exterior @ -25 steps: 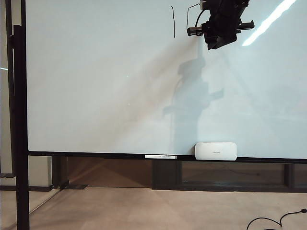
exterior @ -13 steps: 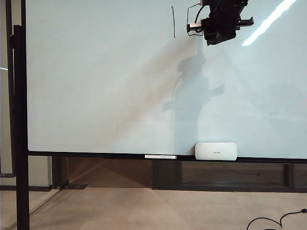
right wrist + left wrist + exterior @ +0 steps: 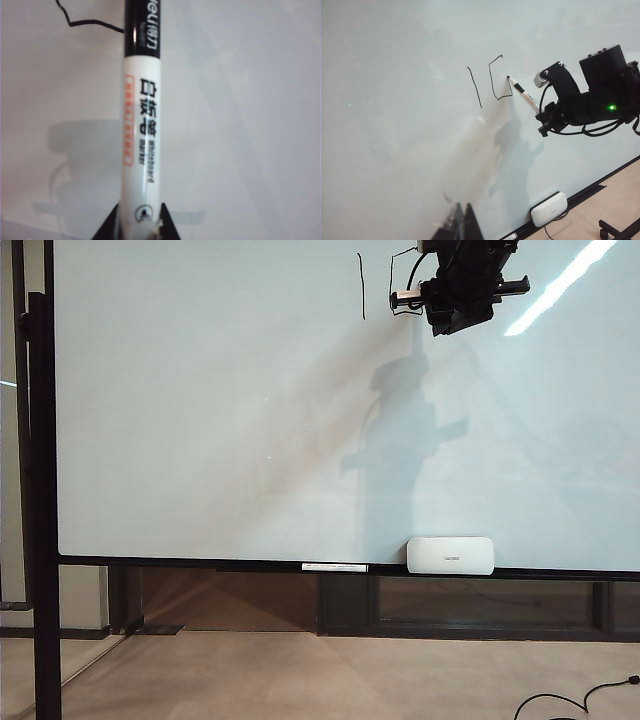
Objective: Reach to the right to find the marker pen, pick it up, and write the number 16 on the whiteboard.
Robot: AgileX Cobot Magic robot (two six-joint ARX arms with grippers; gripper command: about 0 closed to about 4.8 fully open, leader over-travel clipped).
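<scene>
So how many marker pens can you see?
1. The marker pen is clamped in the right claw, high on the whiteboard, its tip at the unfinished 6. I see no others; the left claw isn't clearly shown.

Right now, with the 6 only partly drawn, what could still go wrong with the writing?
1. The right tool grips the marker pen near its rear end, so the tip pressed on the whiteboard might wobble or slip.
2. The 6 looks angular and its loop is unclosed; it may read poorly.
3. The left tool is out of view.
</scene>
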